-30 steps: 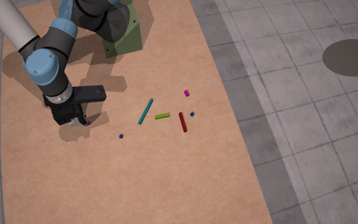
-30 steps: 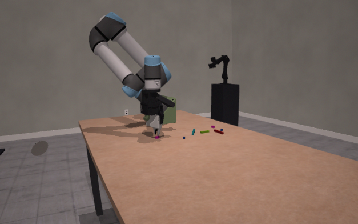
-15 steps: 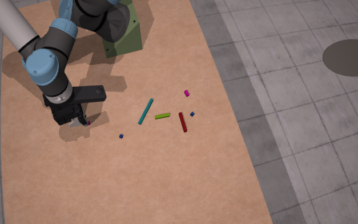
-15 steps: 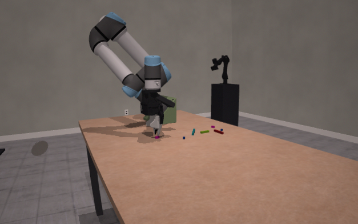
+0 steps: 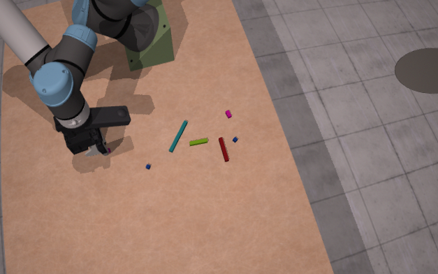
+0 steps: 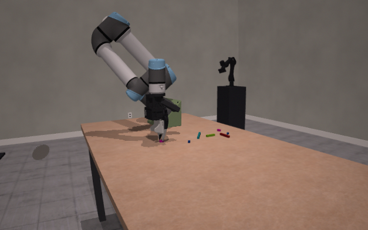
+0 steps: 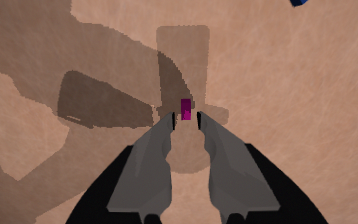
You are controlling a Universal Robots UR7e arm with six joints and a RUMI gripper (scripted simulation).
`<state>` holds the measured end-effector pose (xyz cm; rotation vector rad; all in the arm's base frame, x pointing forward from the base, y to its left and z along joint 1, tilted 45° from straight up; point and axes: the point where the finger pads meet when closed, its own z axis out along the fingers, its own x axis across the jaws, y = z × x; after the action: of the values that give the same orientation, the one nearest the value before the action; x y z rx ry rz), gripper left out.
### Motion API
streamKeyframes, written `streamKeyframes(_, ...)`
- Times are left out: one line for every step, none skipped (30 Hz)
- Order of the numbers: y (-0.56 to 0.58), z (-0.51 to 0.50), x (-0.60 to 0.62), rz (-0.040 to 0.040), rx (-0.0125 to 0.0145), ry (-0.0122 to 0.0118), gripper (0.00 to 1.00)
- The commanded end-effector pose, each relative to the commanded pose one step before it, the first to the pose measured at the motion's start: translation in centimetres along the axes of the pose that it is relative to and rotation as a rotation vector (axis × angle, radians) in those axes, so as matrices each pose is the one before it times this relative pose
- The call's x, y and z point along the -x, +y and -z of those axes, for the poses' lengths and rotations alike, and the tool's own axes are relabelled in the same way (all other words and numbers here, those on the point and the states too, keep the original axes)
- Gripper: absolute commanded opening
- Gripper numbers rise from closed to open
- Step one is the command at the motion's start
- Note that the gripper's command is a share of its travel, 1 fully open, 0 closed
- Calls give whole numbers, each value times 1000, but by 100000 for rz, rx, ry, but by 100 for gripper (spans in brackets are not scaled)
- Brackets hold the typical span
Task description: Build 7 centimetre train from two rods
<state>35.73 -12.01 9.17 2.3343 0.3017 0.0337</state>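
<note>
A magenta rod (image 5: 109, 150) (image 6: 161, 141) (image 7: 186, 109) lies flat on the table at my fingertips. My gripper (image 7: 185, 113) is over it, partly open, with a small gap showing on each side of the rod in the wrist view. It holds nothing. A lime rod (image 5: 198, 142) (image 6: 210, 135) lies flat between the turquoise rod (image 5: 178, 136) (image 6: 199, 135) and the red rod (image 5: 223, 149) (image 6: 225, 135), touching neither. A second magenta rod (image 5: 228, 114) (image 6: 219, 130) lies apart, beyond the red one.
One blue rod (image 5: 148, 166) (image 6: 189, 141) (image 7: 298, 2) lies between my gripper and the turquoise rod. Another blue rod (image 5: 235, 140) (image 6: 228, 133) lies close beside the red rod. The green arm base (image 5: 157, 52) (image 6: 175, 117) stands at the back of the table.
</note>
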Motion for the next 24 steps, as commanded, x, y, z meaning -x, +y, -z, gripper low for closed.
streamKeyframes(15,-516,-26,-24,44,115,14)
streamKeyframes(0,-79,0,0,0,0,14)
streamKeyframes(0,0,0,0,0,0,14)
streamKeyframes(0,0,0,0,0,0,14)
streamKeyframes(0,-69,0,0,0,0,14)
streamKeyframes(0,-59,0,0,0,0,14)
streamKeyframes(0,-48,0,0,0,0,14)
streamKeyframes(0,-38,0,0,0,0,14)
streamKeyframes(0,-27,0,0,0,0,14)
streamKeyframes(0,-18,0,0,0,0,14)
streamKeyframes(0,-10,0,0,0,0,14)
streamKeyframes(0,-4,0,0,0,0,14)
streamKeyframes(0,-1,0,0,0,0,14)
streamKeyframes(0,0,0,0,0,0,14)
streamKeyframes(0,0,0,0,0,0,14)
streamKeyframes(0,0,0,0,0,0,14)
streamKeyframes(0,0,0,0,0,0,14)
streamKeyframes(0,0,0,0,0,0,14)
streamKeyframes(0,0,0,0,0,0,14)
streamKeyframes(0,0,0,0,0,0,14)
streamKeyframes(0,0,0,0,0,0,14)
streamKeyframes(0,0,0,0,0,0,14)
streamKeyframes(0,0,0,0,0,0,14)
streamKeyframes(0,0,0,0,0,0,14)
